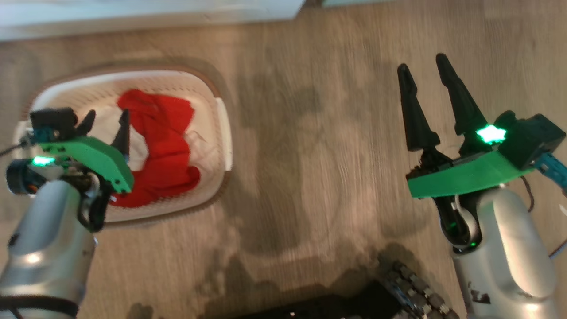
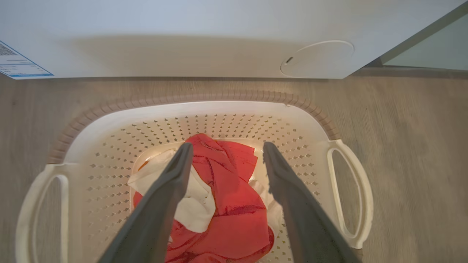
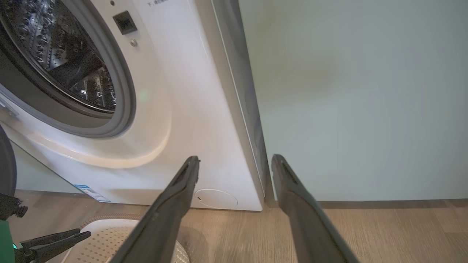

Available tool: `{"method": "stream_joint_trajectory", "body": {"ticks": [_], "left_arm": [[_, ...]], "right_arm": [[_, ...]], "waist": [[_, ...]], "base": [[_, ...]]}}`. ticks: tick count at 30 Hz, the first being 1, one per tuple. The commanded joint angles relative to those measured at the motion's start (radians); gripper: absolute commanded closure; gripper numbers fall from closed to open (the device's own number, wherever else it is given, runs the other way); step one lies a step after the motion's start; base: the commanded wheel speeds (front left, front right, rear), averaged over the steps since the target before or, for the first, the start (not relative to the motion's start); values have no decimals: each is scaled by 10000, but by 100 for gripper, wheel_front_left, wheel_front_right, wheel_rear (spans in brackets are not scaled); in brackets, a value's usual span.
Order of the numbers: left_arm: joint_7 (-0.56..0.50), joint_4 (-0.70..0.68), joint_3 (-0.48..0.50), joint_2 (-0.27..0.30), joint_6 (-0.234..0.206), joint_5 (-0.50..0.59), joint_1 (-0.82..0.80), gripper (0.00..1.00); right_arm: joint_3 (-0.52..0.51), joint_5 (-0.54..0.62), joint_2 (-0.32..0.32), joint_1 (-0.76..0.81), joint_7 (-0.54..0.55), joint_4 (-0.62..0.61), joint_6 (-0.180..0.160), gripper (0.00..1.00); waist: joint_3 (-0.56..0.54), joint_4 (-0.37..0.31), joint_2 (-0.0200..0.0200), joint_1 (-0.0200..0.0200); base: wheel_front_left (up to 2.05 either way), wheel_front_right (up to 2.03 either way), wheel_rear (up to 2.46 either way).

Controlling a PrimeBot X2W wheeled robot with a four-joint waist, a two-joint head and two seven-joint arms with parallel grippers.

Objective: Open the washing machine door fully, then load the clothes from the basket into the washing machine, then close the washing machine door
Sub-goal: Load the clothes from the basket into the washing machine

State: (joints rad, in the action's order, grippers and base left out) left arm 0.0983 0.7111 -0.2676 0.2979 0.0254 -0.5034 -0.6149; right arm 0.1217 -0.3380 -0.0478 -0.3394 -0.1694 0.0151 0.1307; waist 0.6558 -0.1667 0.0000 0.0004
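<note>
"Head view first: where were the clothes (image 1: 168, 155)?"
"They lay inside the basket (image 1: 88, 88), red fabric mixed with white cloth. The left tool (image 1: 108, 117) hung above the basket, its fingers (image 2: 168, 190) spread, grasping nothing."
"And the right tool (image 1: 421, 64)?"
"It was well apart from the basket, over the floor (image 1: 310, 177), also released and empty."
"The washing machine (image 3: 190, 109)?"
"It stood just behind the basket; in the right wrist view its drum (image 3: 65, 62) was uncovered."
</note>
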Motion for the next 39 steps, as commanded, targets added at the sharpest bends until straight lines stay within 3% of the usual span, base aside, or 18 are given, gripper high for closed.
{"method": "stream_joint_trajectory", "body": {"ticks": [1,8,16,21,29,37,38,39], "left_arm": [[-127,18,227,467,74,-60,-178,0],[-865,1376,273,1007,481,-286,-1125,0],[-1625,2446,445,1491,634,-628,-1809,0],[-1838,2939,425,1727,507,-599,-2181,0],[-1931,3692,390,2046,-234,-414,-2772,0],[-2042,4231,248,1878,-68,-453,-3038,0],[-2006,4266,212,1857,-19,-440,-3074,63],[-1985,4335,230,1834,-16,-476,-3102,100]], "right_arm": [[280,-108,-24,0,-142,-212,0,0],[881,-720,-24,-494,-660,249,0,0],[1456,-1262,-24,-914,-900,672,0,0],[1587,-1493,-24,-1081,-919,604,0,0],[1681,-1624,-24,-1072,-922,364,0,0],[1648,-1642,-24,-974,-922,294,0,0],[1645,-1644,-24,-972,-922,291,0,0],[1657,-1666,-24,-982,-923,286,0,0]], "waist": [[926,-692,0,-4],[2032,-1345,0,-4],[2848,-1890,0,-4],[3176,-2112,0,-4],[3668,-2326,0,-4],[3808,-2249,0,-4],[3815,-2234,0,-4],[3817,-2225,0,-4]], "base": [[0,0,0],[0,0,0],[0,0,0],[0,0,0],[0,0,0],[0,0,0],[0,0,0],[0,0,0]]}}
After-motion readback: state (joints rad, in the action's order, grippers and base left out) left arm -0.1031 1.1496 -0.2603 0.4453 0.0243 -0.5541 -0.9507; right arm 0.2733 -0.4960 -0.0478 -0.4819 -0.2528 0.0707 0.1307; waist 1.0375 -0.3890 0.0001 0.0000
